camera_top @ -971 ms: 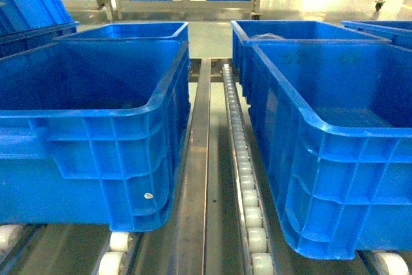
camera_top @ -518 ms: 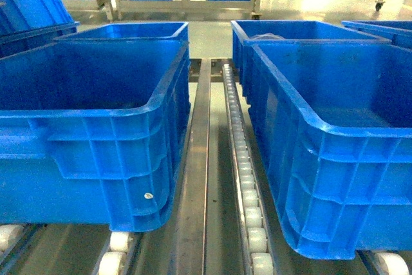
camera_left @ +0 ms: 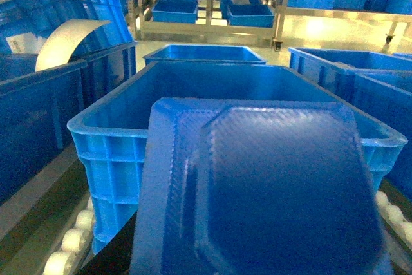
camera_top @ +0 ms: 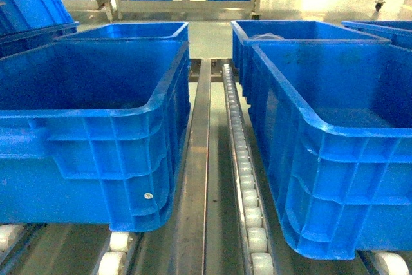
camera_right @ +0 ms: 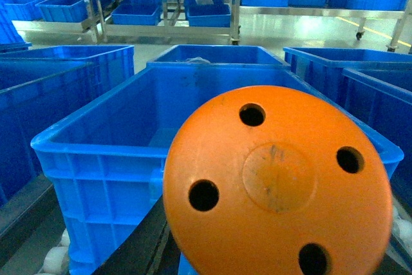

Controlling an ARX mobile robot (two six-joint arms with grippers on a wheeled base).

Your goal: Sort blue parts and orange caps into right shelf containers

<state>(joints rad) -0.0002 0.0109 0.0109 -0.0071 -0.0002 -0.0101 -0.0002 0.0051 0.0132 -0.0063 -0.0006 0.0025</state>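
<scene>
Orange round plastic cap with four holes [camera_right: 278, 185] fills the right wrist view, apparently held still in front of the large blue ribbed plastic crate [camera_right: 135, 140]; flat blue plastic part [camera_left: 257, 191] likewise left. Jaws hidden, both parts most likely gripped.

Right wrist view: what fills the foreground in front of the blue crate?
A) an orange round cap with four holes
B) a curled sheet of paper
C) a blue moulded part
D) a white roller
A: an orange cap with four dark holes around a raised centre disc fills the lower foreground, with the open blue crate behind it.
</scene>
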